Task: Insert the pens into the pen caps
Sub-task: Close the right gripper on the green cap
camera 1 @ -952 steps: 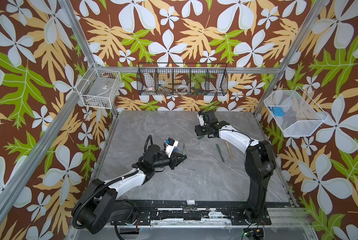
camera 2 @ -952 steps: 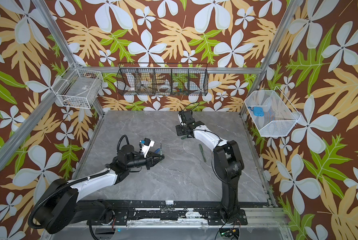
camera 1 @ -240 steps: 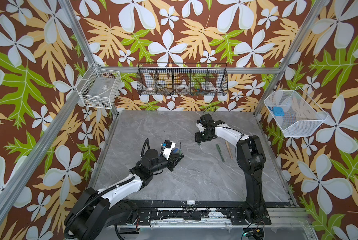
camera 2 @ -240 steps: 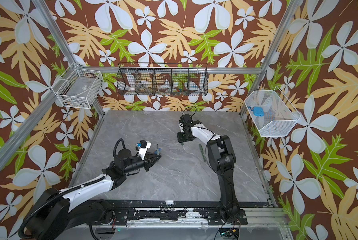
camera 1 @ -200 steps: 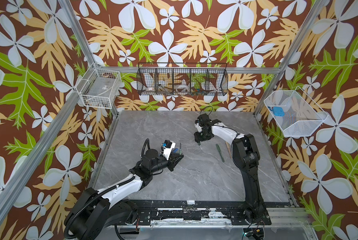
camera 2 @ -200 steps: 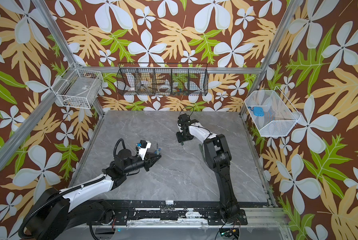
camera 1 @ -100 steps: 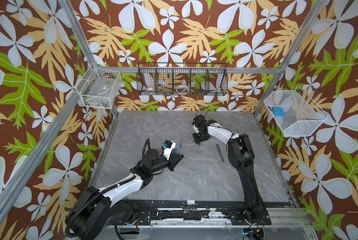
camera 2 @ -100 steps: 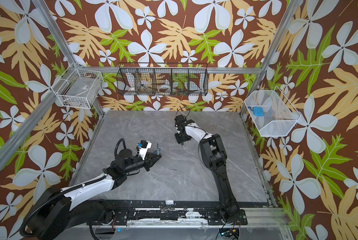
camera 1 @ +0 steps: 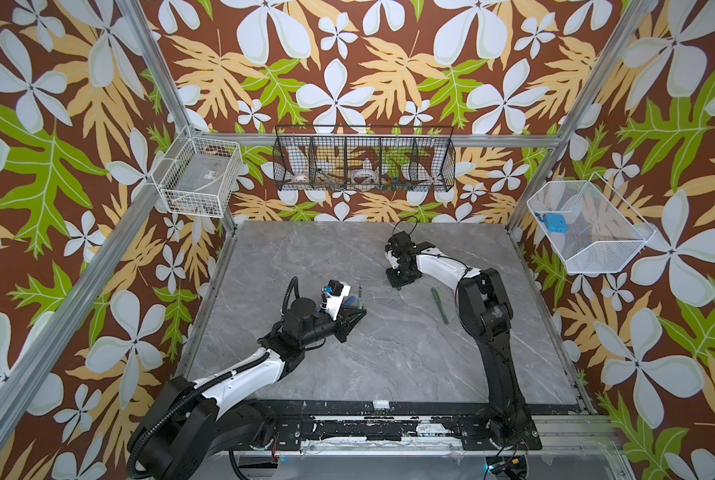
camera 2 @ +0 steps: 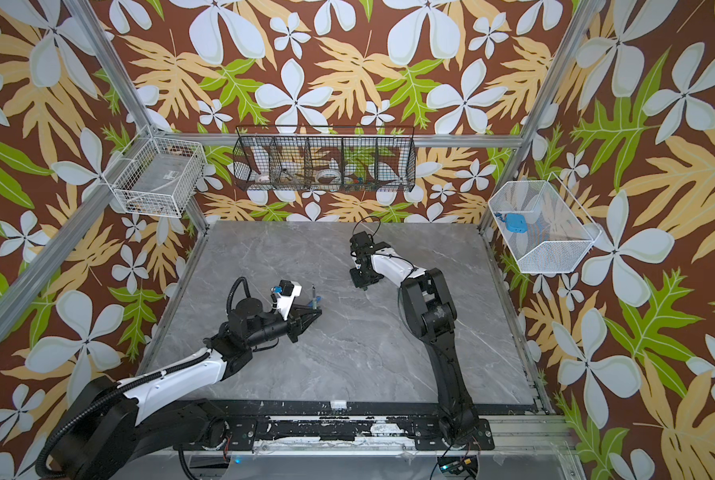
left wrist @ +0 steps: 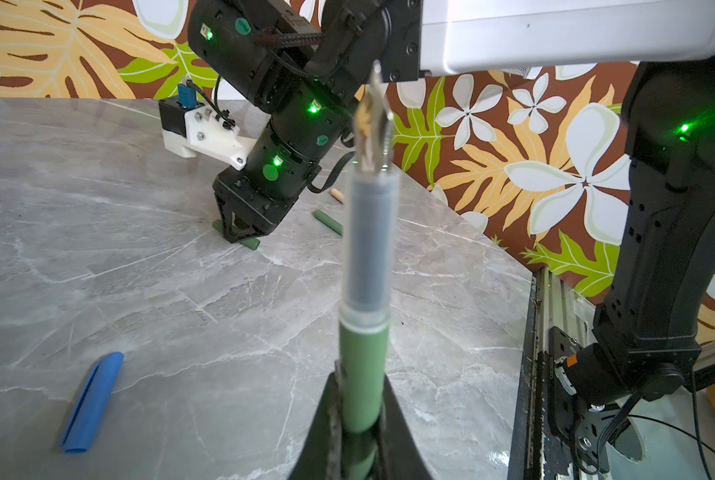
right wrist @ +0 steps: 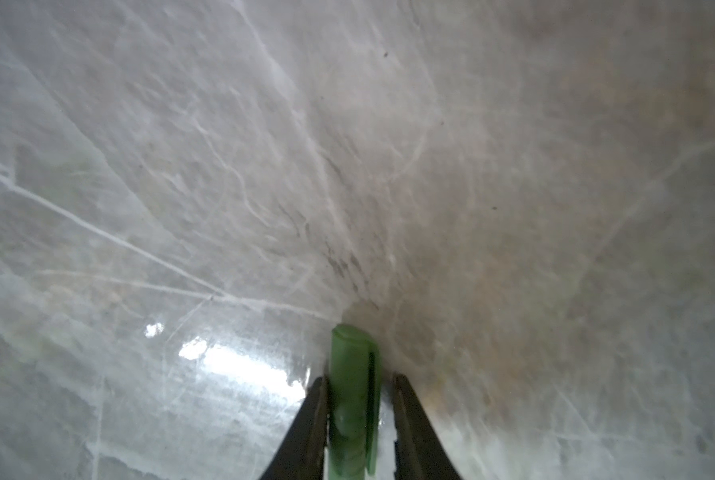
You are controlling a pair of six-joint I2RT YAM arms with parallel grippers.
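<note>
Left end effector (left wrist: 358, 384) — clamped on a dark green pen (left wrist: 364, 332), held upright, nib up, above the table (camera 1: 389, 357). Right end effector (right wrist: 360, 384) — jaws narrow, astride a green pen cap (right wrist: 349, 361) lying on the table, with a sliver of gap on one side. Blue pen cap (left wrist: 92, 401) and second green pen (camera 1: 439, 304) lie loose.

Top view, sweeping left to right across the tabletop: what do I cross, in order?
left gripper, gripping an upright green pen → right gripper → loose dark green pen lying flat
</note>
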